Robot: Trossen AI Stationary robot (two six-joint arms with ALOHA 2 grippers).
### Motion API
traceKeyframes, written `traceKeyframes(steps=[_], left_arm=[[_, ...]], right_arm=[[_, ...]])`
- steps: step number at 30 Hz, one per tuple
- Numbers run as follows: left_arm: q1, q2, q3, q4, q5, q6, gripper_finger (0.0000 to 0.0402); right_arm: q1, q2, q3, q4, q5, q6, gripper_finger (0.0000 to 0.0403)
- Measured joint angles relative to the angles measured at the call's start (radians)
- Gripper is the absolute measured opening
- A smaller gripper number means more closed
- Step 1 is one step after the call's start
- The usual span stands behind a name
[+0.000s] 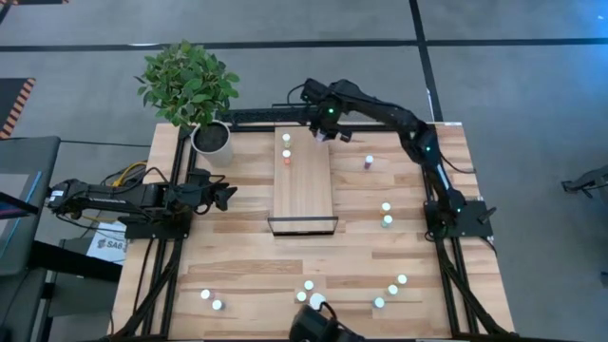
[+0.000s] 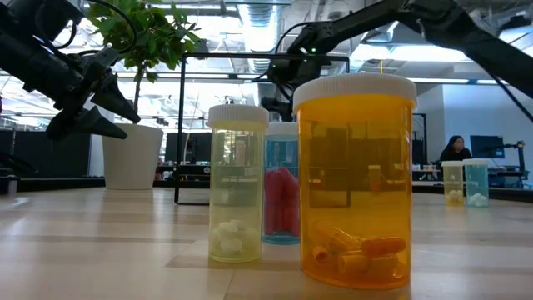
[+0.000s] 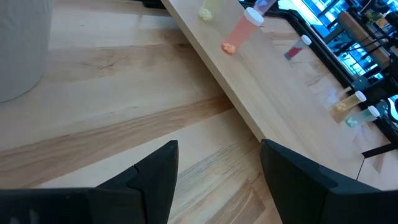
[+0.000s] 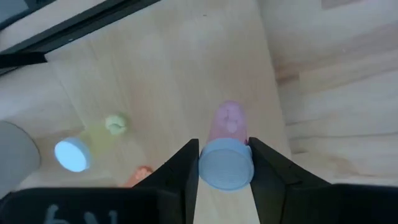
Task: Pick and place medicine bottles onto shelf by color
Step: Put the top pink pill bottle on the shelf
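The shelf (image 1: 302,190) is a light-wood plank in the middle of the table. A yellow bottle (image 1: 286,139) and an orange bottle (image 1: 286,155) stand on their bases at its far end; they also show in the right wrist view, yellow (image 4: 84,146) and orange (image 4: 140,177). My right gripper (image 1: 323,131) is over the shelf's far right corner, shut on a pink bottle (image 4: 229,124). My left gripper (image 1: 226,196) is open and empty, left of the shelf, above the table. Other bottles stand loose on the table. My right gripper pinches the pink bottle's white cap (image 4: 226,165) between its two fingers, one on each side. The fingers come from above, pointing down. The bottle is upright below them, over the shelf plank (image 4: 186,74). Whether its base touches the plank, I cannot tell.
A potted plant (image 1: 211,136) stands at the far left. A pink bottle (image 1: 369,161) and two more (image 1: 386,214) stand right of the shelf. Several bottles (image 1: 309,290) stand near the front edge, among them a big orange one (image 2: 354,179), a yellow one (image 2: 237,183) and a teal one (image 2: 281,187).
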Motion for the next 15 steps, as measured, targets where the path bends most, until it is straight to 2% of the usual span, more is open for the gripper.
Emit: traceKeyframes(steps=[9, 15], left_arm=[[0.000, 0.000, 0.000, 0.000, 0.000, 0.000, 0.0212], [0.000, 0.000, 0.000, 0.000, 0.000, 0.000, 0.0212]], right_arm=[[-0.002, 0.098, 0.120, -0.076, -0.023, -0.050, 0.0132], [-0.014, 0.099, 0.131, -0.090, -0.001, -0.067, 0.0132]])
